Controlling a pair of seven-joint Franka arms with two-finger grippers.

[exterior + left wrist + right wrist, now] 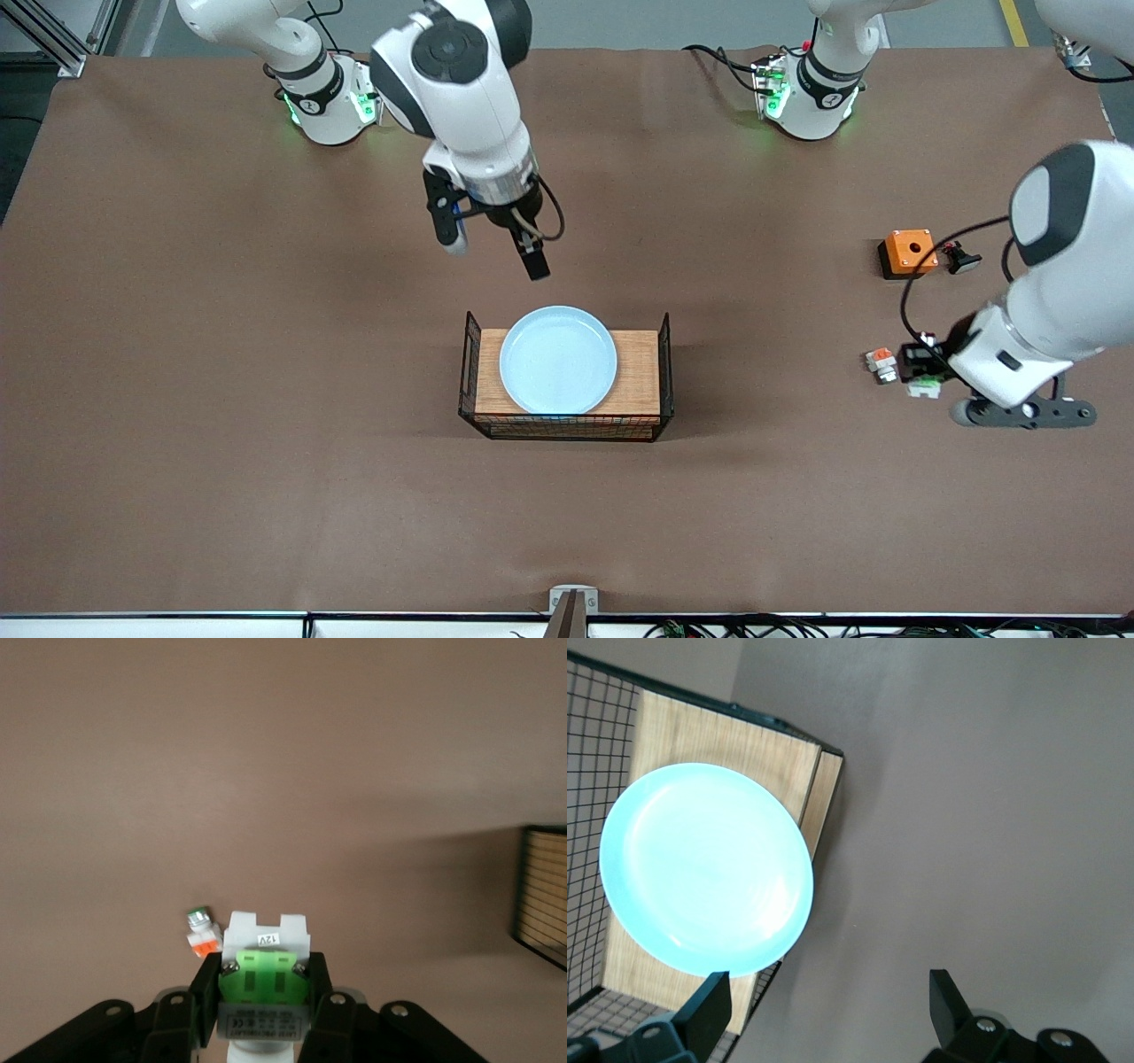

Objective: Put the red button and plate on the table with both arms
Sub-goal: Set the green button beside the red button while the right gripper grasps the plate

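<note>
The pale-blue plate (558, 359) lies on the wooden top of a black wire crate (640, 381) in the middle of the brown table (221, 354). My right gripper (493, 251) hangs open over the table beside the crate, with nothing between its fingers. In the right wrist view the plate (706, 870) sits just past the open right gripper (828, 1001). My left gripper (920, 374) is high above the left arm's end of the table, shut on the red button (264, 974), a white piece with a green patch. Its red cap is hidden.
A similar white piece with an orange patch (880, 361) lies right beside the left gripper. An orange box (908, 252) and a black push-button (961, 260) sit farther from the front camera. The crate's edge (542, 904) shows in the left wrist view.
</note>
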